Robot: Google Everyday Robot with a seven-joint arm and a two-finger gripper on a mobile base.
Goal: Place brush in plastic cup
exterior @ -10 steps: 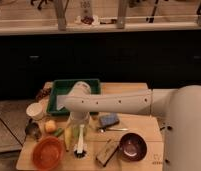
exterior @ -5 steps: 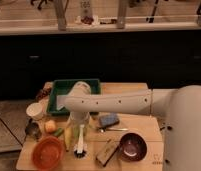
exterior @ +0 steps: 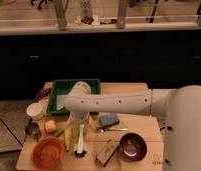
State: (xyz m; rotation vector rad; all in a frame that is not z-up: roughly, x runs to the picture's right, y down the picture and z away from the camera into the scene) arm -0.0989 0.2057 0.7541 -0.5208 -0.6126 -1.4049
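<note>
Nothing has shifted in the last half second: my hand (exterior: 79, 124) hangs low over the far end of the brush (exterior: 82, 141), and I cannot tell whether it has taken hold. The brush lies on the desk (exterior: 143, 126) just beside the banana (exterior: 69, 136), its long axis running far to near and its bristles toward the near edge. The plastic cup (exterior: 35, 111) stands well apart, past the banana, without the brush; by my judgement the lifting, carrying and dropping all remain.

Hand (exterior: 78, 126) above brush (exterior: 81, 143); banana (exterior: 69, 139) and orange bowl (exterior: 38, 150) crowd its left.
</note>
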